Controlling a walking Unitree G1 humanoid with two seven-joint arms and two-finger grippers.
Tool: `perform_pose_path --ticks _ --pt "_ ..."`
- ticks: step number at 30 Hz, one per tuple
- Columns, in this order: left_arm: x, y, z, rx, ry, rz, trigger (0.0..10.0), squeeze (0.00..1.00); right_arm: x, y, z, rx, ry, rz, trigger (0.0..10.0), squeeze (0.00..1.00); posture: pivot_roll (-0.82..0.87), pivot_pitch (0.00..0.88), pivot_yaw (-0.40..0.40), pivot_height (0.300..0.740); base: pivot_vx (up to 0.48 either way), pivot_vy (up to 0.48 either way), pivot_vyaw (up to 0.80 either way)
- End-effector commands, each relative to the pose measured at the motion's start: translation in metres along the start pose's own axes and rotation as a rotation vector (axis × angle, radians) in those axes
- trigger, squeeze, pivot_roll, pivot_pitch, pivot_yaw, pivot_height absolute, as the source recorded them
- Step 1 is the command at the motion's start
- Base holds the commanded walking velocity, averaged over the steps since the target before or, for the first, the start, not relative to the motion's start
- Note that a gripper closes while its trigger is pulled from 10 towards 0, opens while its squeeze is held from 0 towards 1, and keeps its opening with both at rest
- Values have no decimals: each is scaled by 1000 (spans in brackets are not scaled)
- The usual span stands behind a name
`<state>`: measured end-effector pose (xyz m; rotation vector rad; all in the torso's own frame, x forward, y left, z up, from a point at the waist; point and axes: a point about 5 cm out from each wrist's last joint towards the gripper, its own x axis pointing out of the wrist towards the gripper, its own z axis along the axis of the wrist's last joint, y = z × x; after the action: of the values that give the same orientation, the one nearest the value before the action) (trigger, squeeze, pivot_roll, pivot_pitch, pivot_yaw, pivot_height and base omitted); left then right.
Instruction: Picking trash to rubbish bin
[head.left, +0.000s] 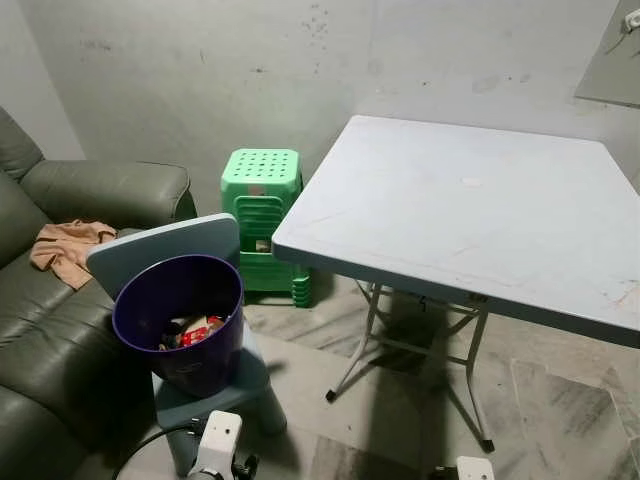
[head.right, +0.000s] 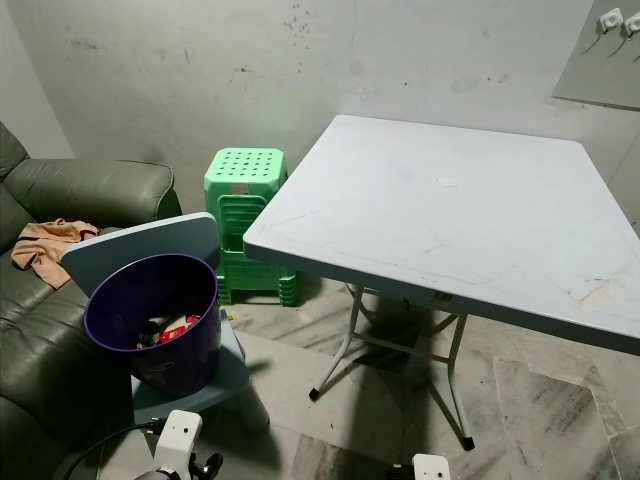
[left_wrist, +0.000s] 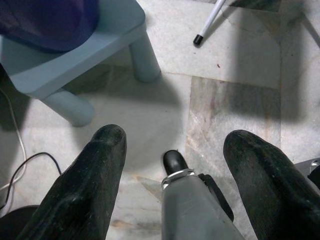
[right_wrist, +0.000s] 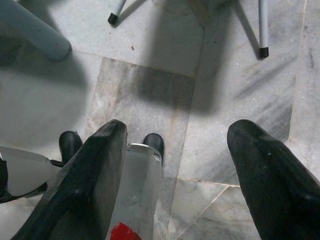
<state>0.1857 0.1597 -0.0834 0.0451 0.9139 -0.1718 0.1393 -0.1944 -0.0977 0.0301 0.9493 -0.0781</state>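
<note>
A purple rubbish bin (head.left: 180, 320) stands on a small light-blue child's chair (head.left: 225, 385) beside the sofa. Red and white wrappers (head.left: 196, 330) lie in the bottom of the bin. Both arms hang low at the bottom edge of the eye views, where only the left wrist (head.left: 216, 446) and right wrist (head.left: 472, 468) show. In the left wrist view my left gripper (left_wrist: 175, 137) is open over the marble floor, near the chair's legs (left_wrist: 144, 60). My right gripper (right_wrist: 180, 127) is open as well, above bare floor, holding nothing.
A pale folding table (head.left: 480, 215) fills the right side, its metal legs (head.left: 470, 385) reaching the floor. Stacked green stools (head.left: 262, 215) stand against the wall. A dark green sofa (head.left: 60, 340) with a tan cloth (head.left: 65, 245) lies at the left. A cable (left_wrist: 20, 165) runs on the floor.
</note>
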Motion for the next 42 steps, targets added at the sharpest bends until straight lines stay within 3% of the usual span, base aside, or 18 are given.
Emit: perform_pose_path --ticks 1,32,42 --pt "0 2 0 -19 3 9 10000 0 1 0 1 10 8 -5 10000 0 -54 0 22 740 0 -300 0" --pt "0 1 -3 -65 7 15 10000 0 0 0 -3 2 29 0 10000 0 -48 0 2 740 0 -366 0" --pt "0 0 -2 -68 2 19 10000 0 0 -1 -5 0 41 0 10000 0 -48 0 -1 740 0 -332 -759"
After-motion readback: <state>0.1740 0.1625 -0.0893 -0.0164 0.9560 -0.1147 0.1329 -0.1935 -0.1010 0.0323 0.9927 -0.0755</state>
